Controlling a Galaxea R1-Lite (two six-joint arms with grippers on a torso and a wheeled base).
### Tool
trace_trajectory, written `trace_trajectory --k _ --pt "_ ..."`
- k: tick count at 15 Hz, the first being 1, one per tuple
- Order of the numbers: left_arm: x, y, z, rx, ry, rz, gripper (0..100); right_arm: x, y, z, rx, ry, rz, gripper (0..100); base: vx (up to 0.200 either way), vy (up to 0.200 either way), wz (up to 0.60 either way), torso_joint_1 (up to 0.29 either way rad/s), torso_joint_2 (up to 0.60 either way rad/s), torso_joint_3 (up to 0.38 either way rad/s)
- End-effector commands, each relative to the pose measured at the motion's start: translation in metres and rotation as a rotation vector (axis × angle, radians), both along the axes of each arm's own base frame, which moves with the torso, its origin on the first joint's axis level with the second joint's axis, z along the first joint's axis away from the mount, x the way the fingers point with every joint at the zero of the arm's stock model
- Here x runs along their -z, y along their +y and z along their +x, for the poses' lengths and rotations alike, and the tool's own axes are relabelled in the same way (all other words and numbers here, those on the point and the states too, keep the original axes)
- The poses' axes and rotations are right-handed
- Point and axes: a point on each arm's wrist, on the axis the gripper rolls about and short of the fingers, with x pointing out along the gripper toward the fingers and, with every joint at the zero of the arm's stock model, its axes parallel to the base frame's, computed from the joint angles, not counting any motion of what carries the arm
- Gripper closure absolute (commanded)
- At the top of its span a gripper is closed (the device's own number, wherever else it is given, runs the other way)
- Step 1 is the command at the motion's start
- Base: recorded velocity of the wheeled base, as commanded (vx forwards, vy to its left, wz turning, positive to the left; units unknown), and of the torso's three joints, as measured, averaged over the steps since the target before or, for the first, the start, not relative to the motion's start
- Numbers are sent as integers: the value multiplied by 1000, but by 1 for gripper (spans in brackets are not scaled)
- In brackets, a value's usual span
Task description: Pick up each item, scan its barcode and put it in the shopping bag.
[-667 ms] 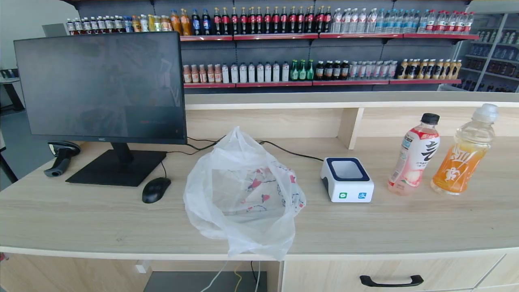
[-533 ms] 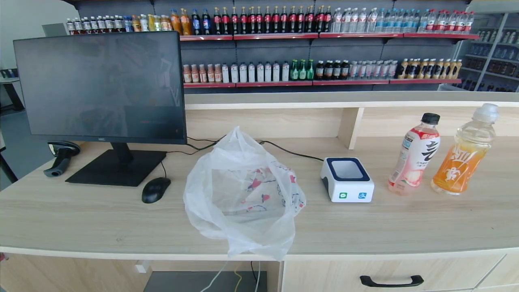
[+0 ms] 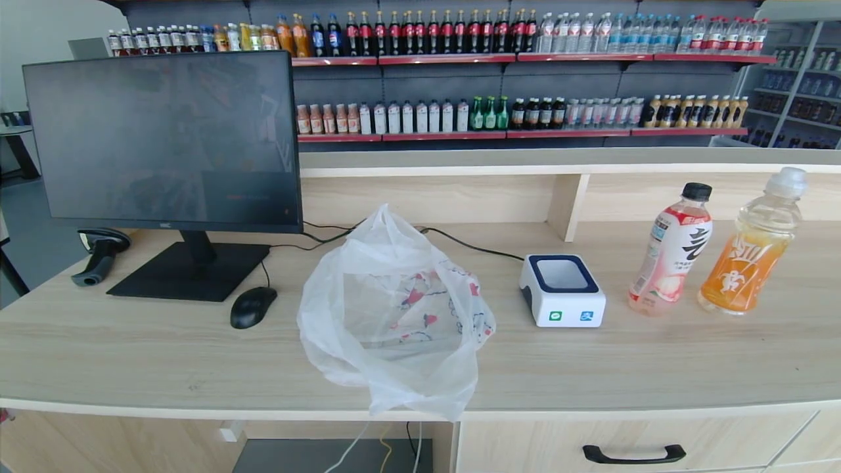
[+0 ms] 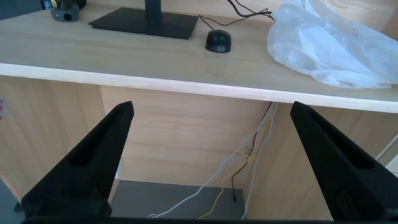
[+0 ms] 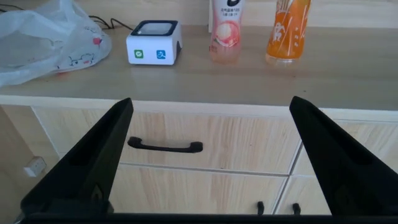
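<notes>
Pink bottle (image 3: 670,253) standing just beside orange bottle (image 3: 749,253): easy to bump one over while grabbing the other. Left gripper (image 4: 211,107) and right gripper (image 5: 211,102) spread wide, holding nothing.

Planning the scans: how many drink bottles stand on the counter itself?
2. A pink bottle stands right of the scanner; an orange bottle stands beside it, farther right. None seems hidden.

Bright even light, edges seemingly bowed
</notes>
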Motion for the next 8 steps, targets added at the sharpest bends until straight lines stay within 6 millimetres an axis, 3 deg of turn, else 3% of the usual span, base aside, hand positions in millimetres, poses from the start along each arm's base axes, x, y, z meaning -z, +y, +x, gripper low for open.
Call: trace_trajectory --k 1,4,8 --pt "0 0 0 0 0 0 0 -50 0 12 -22 31 -5 0 0 0 0 0 0 0" --pt "0 0 0 0 0 0 0 -95 1 71 -22 7 -1 0 0 0 0 0 0 0" --pt "0 0 0 0 0 0 0 -98 1 160 -18 -93 -6 0 0 0 0 0 0 0"
